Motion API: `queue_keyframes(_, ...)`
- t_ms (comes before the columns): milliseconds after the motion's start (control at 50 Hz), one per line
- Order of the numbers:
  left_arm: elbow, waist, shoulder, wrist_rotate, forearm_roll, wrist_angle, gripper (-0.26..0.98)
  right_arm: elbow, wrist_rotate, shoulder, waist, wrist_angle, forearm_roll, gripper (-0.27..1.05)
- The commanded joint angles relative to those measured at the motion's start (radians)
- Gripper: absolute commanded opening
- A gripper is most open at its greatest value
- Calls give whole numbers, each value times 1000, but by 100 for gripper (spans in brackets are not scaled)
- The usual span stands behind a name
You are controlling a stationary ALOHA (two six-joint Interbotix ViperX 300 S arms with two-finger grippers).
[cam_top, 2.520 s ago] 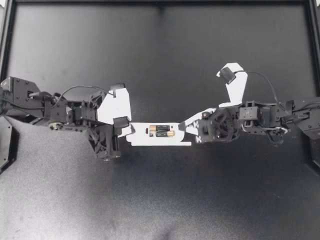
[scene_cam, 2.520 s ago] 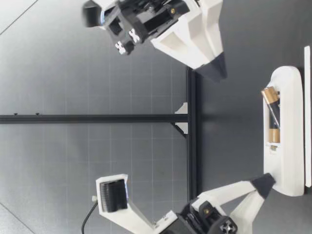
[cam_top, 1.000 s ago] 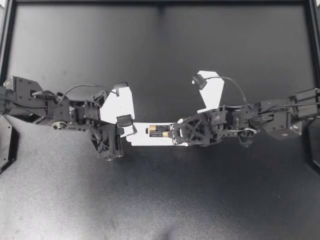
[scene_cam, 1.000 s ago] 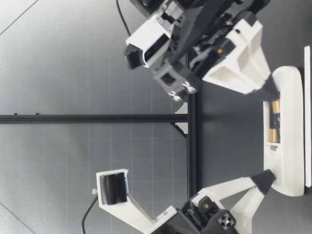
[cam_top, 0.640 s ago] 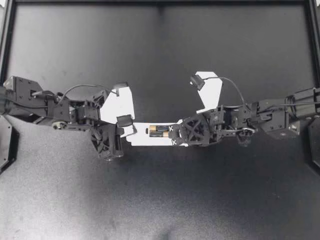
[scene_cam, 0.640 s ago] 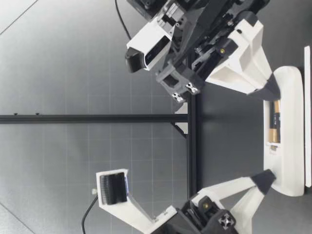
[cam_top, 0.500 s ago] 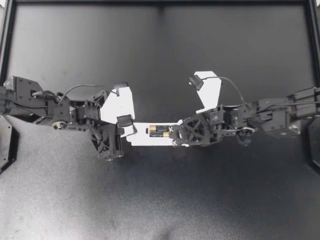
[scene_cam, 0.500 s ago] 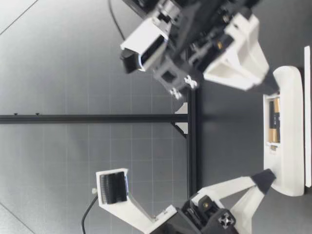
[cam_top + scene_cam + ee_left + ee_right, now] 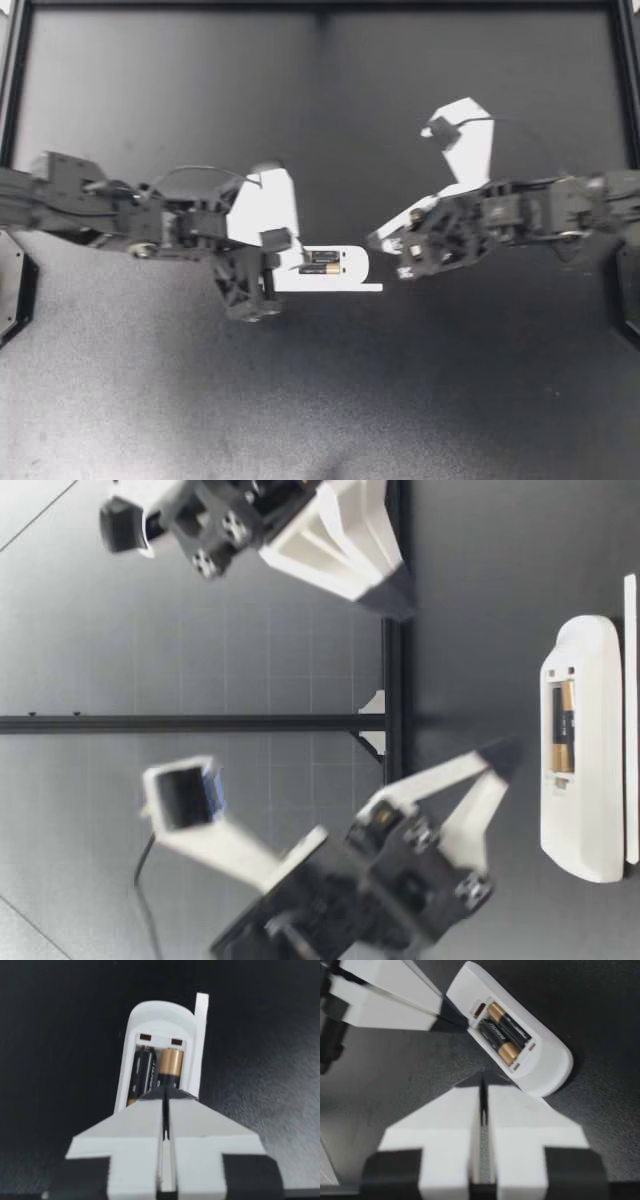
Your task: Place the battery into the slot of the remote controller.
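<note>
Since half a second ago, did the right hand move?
Yes. My right hand backed off the remote toward its own side; its tip now sits past the remote's end.

My left gripper (image 9: 283, 240) in from mid-left, tip over left end of white remote controller (image 9: 352, 276) at frame ctr, two batteries (image 9: 322, 263) side by side in its slot, my right gripper (image 9: 380, 241) just off its upper-right corner, black table (image 9: 320, 400) all round.
</note>
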Motion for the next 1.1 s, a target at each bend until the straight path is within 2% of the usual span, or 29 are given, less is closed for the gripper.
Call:
queue_keyframes(0,-46,0,14,2,2,-5,-18,-2,-3,-25,-11,-17,-3,-9)
queue_keyframes(180,-86,0,64,5,2,25,-18,12,-3,-18,-11,-41,-5,-9)
queue_keyframes(420,-83,-2,112,-8,2,57,-18,20,-3,-18,-11,-49,-14,-9)
queue_keyframes(660,-74,-2,54,-12,0,74,-18,12,-6,-31,-15,-51,-61,-9)
queue_keyframes(780,-57,-2,-15,-12,0,72,-18,2,-8,-35,-14,-52,-184,-9)
queue_keyframes(960,-11,-2,-138,-14,2,66,-18,-18,-6,-51,2,-52,-472,-9)
queue_keyframes(1080,25,-2,-202,-12,0,46,-18,-28,-6,-64,6,-55,-594,-9)
